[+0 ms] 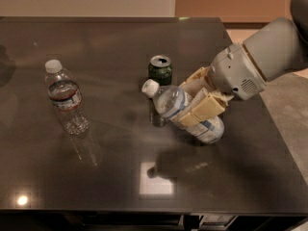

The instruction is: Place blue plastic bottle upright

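Observation:
The blue plastic bottle point(182, 110) has a white cap and a pale blue-and-white label. It is off the dark table point(115, 177), tilted with the cap up to the left, near the green can point(160, 70). My gripper point(201, 102) comes in from the right and is shut on the bottle's middle, its tan fingers point(208, 106) across the label. The bottle's lower end points down to the right.
A clear bottle with a narrow dark band point(66, 97) stands upright at the left of the table. The green soda can stands just behind the held bottle's cap. The table's right edge is near my arm point(262, 59). A bright light reflection lies at the table's front centre.

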Controlling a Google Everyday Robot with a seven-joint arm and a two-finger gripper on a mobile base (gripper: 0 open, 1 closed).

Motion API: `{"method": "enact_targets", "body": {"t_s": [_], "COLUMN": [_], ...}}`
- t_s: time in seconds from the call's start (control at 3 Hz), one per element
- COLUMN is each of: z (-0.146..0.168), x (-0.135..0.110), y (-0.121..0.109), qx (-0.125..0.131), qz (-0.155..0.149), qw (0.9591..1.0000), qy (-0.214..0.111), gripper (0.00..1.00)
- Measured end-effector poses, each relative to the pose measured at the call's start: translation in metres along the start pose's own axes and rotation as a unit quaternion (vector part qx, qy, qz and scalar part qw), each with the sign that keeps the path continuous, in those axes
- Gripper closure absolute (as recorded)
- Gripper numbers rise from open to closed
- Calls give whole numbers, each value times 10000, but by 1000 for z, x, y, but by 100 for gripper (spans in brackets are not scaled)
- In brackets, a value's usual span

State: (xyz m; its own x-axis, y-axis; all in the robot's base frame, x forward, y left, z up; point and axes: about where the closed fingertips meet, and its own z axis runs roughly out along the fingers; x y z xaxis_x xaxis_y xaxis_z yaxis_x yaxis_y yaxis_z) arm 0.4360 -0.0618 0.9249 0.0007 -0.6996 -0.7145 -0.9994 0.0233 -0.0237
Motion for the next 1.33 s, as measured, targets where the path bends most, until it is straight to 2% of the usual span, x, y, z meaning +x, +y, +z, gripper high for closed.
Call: {"method": "enact_targets", "body": {"t_s": [0.33, 0.67, 1.0, 1.33], "z": [1, -1, -4, -4], "x": [-20, -38, -42, -35], "y": [9, 12, 10, 6], "qx": [-136, -172, -140, -86], "qz": [-17, -103, -132, -56], "qw": [9943, 9773, 9581, 9436], "qy": [-1057, -2109, -2857, -3310], "gripper": [100, 100, 100, 100]}}
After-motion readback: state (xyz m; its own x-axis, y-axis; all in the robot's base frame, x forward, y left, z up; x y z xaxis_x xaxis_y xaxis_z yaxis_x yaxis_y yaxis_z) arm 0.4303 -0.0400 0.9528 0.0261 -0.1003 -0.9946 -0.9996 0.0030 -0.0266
